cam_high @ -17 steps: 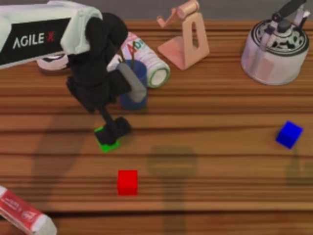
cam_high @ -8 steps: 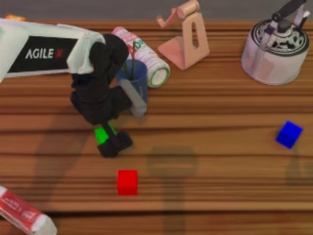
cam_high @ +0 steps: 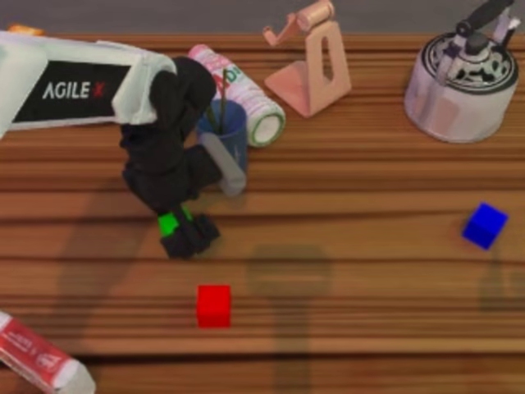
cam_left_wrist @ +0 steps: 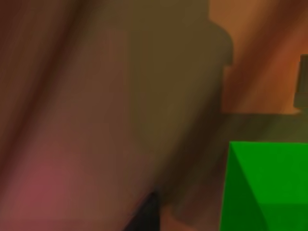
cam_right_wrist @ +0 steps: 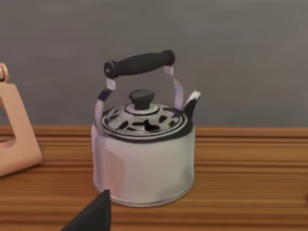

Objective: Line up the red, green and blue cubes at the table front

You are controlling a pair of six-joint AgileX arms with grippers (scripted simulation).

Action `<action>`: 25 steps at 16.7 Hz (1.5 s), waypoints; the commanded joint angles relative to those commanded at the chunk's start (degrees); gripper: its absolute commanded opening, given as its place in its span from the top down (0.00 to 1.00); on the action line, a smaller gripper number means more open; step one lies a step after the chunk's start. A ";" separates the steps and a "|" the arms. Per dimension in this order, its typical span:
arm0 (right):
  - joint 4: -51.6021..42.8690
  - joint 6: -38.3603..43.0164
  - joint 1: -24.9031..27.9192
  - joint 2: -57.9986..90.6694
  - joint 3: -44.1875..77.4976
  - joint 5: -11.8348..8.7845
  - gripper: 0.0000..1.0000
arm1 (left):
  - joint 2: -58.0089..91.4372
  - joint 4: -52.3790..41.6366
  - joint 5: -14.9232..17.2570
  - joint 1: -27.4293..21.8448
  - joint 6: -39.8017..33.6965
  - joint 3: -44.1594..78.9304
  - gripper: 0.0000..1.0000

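"AGILE X" in white letters stood on the black panel of my left arm (cam_high: 74,89), print on the rolled canister (cam_high: 246,103) and red-and-white carton (cam_high: 37,355) was unreadable to me

Counter (cam_high: 369,172): brown wood, horizontal plank grain. Resting on it: red cube (cam_high: 213,305) near front, left of centre; blue cube (cam_high: 484,225) toward right edge; kettle (cam_high: 461,80) at back right; pink stand (cam_high: 311,67) at back centre; dark blue cup (cam_high: 232,131) touching a toppled can (cam_high: 250,103) behind it; red-and-white carton (cam_high: 37,355) at front-left corner.
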 joint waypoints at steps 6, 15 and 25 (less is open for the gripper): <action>0.00 0.00 0.00 0.00 0.00 0.00 0.00 | 0.00 0.00 0.00 0.00 0.00 0.00 1.00; 0.00 0.00 0.00 0.00 0.00 0.00 0.00 | -1.18 -0.82 0.50 -0.03 -0.32 0.35 1.00; 0.00 0.00 0.00 0.00 0.00 0.00 0.00 | -6.32 -14.45 0.45 1.05 -0.50 8.80 1.00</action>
